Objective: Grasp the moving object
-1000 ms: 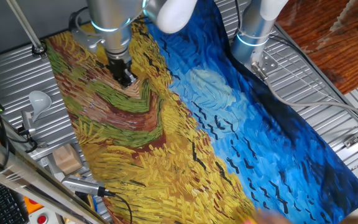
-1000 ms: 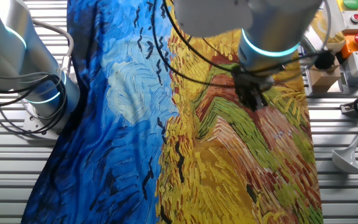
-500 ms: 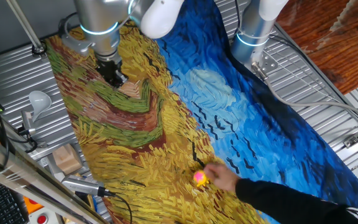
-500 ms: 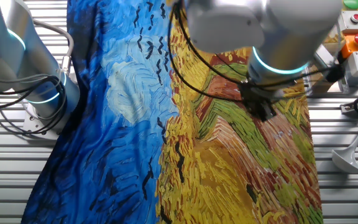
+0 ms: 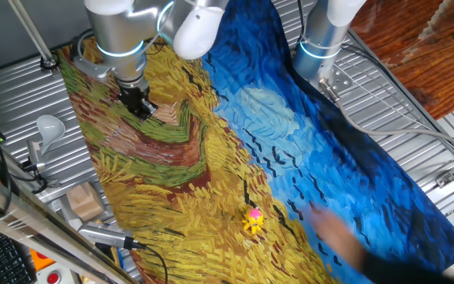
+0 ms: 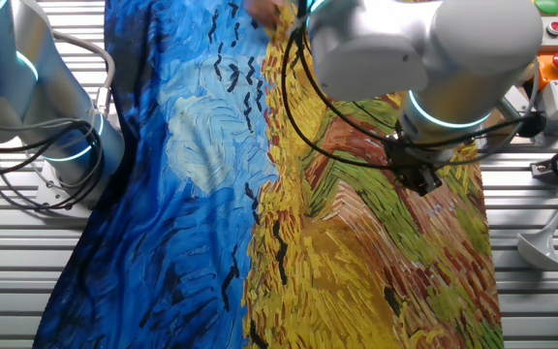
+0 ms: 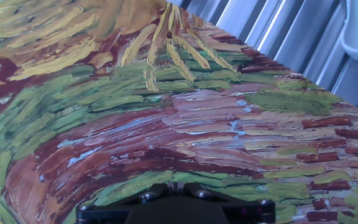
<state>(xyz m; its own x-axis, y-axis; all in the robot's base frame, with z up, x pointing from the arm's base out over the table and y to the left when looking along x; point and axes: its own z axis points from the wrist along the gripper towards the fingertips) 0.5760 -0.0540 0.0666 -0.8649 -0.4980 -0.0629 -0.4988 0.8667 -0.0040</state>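
Toy now free on the cloth, arm far from it

One fixed view: the hand has let go of the moving object [image 5: 253, 220]; the gripper [image 5: 139, 105] has drifted away, well apart. Other fixed view: toy hidden, fingers' state I cannot tell. Hand view: painted cloth [image 7: 166, 124], table slats and part of a ladle; the chase must begin.

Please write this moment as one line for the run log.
gripper: over painted cloth, far from toy, jaw state unclear | pink-and-yellow toy: free on cloth | blurred hand: beside toy | hand view: toy not visible
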